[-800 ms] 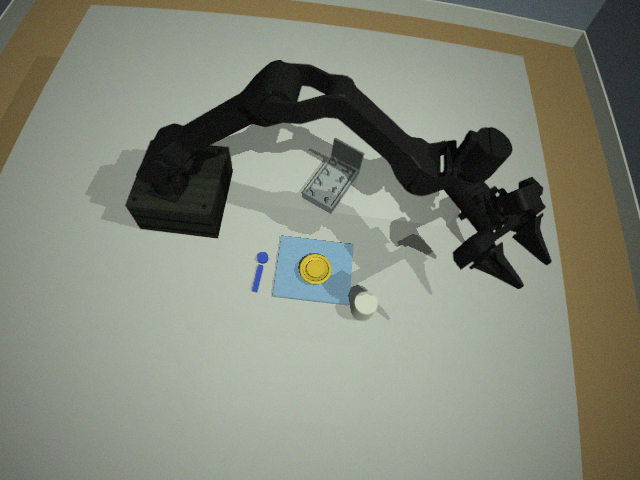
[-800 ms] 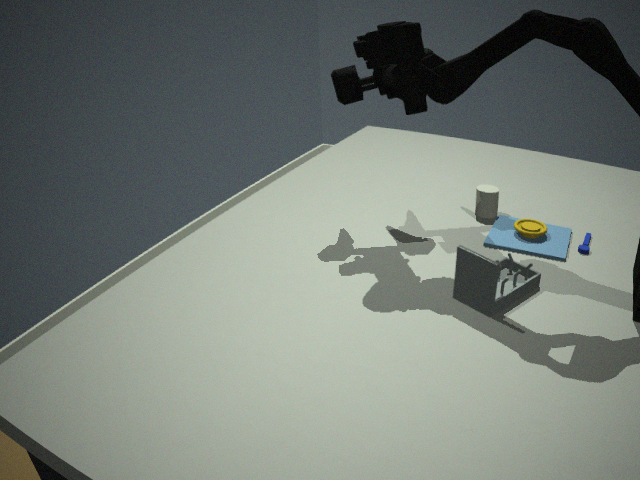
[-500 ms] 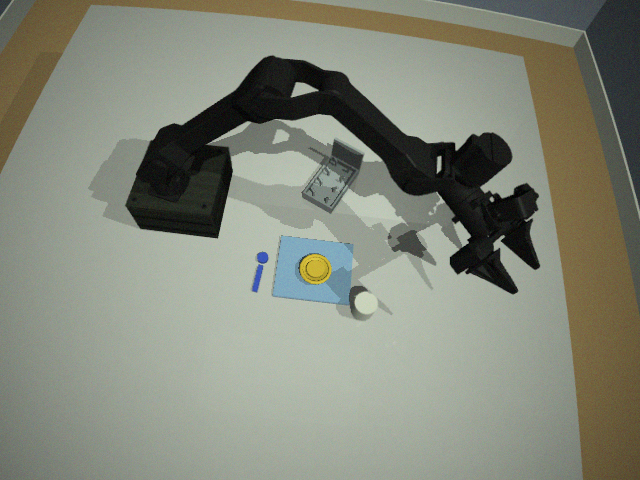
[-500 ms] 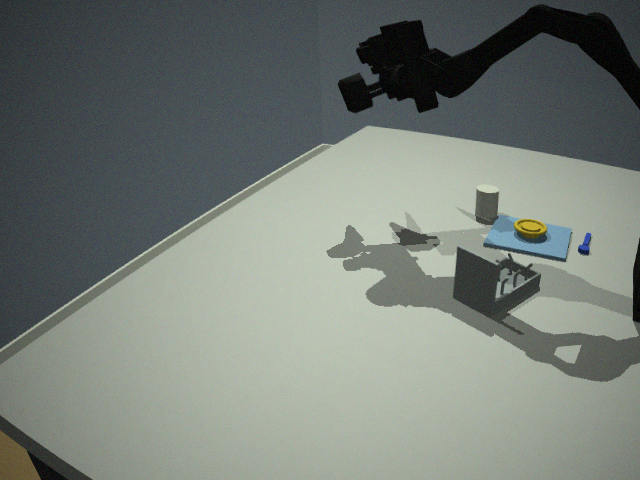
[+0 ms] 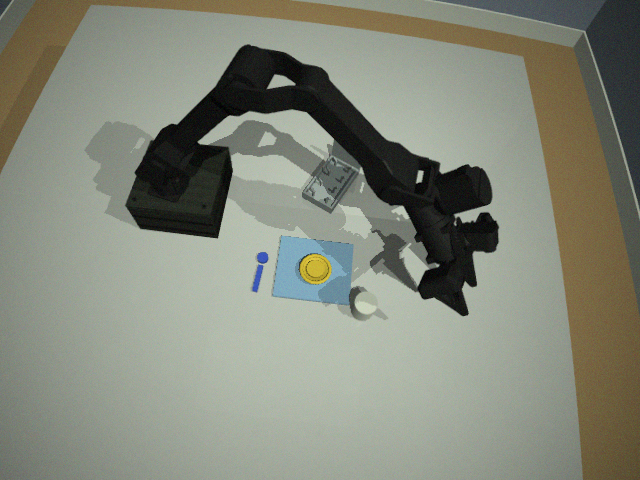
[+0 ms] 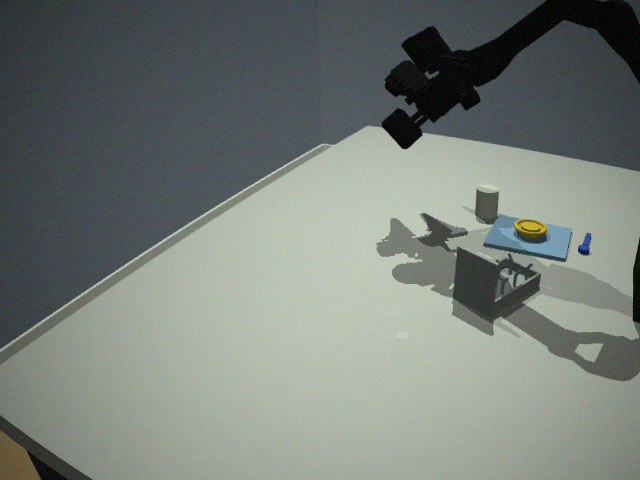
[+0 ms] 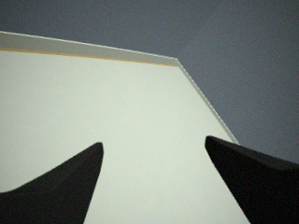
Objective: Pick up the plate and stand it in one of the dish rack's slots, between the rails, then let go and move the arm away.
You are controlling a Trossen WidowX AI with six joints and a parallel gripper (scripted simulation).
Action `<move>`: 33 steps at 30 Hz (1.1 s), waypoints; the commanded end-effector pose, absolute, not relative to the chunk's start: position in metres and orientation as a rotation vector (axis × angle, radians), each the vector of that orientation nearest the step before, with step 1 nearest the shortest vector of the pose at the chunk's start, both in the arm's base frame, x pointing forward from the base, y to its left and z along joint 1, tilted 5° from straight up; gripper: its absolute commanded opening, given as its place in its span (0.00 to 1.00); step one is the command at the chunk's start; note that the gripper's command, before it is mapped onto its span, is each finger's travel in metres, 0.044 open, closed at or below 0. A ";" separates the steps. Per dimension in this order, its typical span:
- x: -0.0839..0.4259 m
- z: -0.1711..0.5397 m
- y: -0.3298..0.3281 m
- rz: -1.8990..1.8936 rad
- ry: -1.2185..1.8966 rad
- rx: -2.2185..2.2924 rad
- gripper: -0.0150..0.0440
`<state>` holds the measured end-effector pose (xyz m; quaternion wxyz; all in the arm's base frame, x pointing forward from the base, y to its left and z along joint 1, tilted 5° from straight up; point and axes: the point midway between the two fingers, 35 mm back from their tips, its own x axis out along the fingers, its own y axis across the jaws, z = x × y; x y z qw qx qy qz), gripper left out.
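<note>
The yellow round plate point(image 5: 315, 268) point(image 6: 530, 227) lies flat on a light blue mat point(image 5: 288, 287) point(image 6: 558, 244). The grey dish rack point(image 5: 316, 202) point(image 6: 475, 281) stands on the table beside the mat, with small upright rails inside and a tall panel at one end. The arm partly covers that panel in the top view. My gripper point(image 5: 468, 299) point(image 6: 404, 138) point(image 7: 155, 144) is open and empty, high above the table, out beyond the plate, the rack and the white cylinder. In the wrist view, only table and wall show between and beyond the fingers; plate and rack are out of that view.
A white cylinder point(image 5: 365, 303) point(image 6: 486, 203) stands upright at the mat's corner. A blue spoon-like item point(image 5: 257, 279) point(image 6: 587, 240) lies on the mat's other side. The arm's dark base block point(image 5: 173, 223) stands farther left in the top view. The arm passes above the rack.
</note>
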<state>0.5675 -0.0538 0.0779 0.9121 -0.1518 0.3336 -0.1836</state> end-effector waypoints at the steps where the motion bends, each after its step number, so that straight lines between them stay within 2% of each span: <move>1: 0.540 0.055 -0.058 -0.297 0.832 -0.327 0.93; 15: 0.437 0.010 -0.056 -0.041 1.241 -0.261 0.93; 27: 0.330 -0.001 -0.041 0.175 1.550 -0.088 0.93; 33: 0.321 -0.001 -0.041 0.188 1.567 -0.075 0.93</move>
